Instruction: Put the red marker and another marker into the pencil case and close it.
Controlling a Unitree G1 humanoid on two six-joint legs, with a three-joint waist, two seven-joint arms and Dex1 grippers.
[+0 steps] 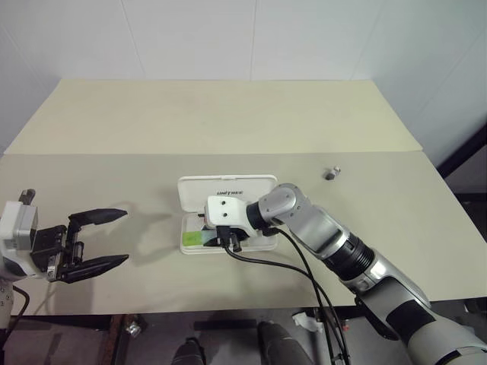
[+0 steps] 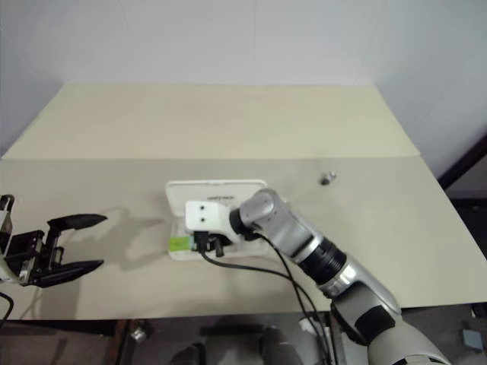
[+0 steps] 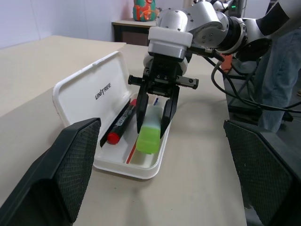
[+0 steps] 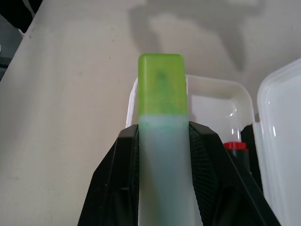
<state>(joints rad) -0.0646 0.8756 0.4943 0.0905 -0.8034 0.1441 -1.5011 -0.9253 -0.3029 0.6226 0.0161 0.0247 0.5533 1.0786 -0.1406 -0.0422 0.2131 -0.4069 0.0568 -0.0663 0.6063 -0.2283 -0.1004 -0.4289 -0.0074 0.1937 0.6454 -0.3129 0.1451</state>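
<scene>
The right hand (image 3: pixel 156 113) pinched the green marker (image 3: pixel 149 130) by its pale barrel, lowering it into the open pencil case (image 3: pixel 96 94) on the bench (image 1: pixel 228 122) beside the red marker (image 3: pixel 120 126), while the left hand (image 1: pixel 97 241) waited spread, likely to close the lid.

Between the black fingers (image 3: pixel 168 110) of the right pincer (image 3: pixel 153 123) sits a marker (image 3: pixel 149 129) with a pale mint barrel and bright green cap. Beside it lies a black marker (image 3: pixel 120 124) with a red cap, inside a white case (image 3: pixel 94 94) bearing dark lettering. The table (image 1: pixel 228 122) is beige.
</scene>
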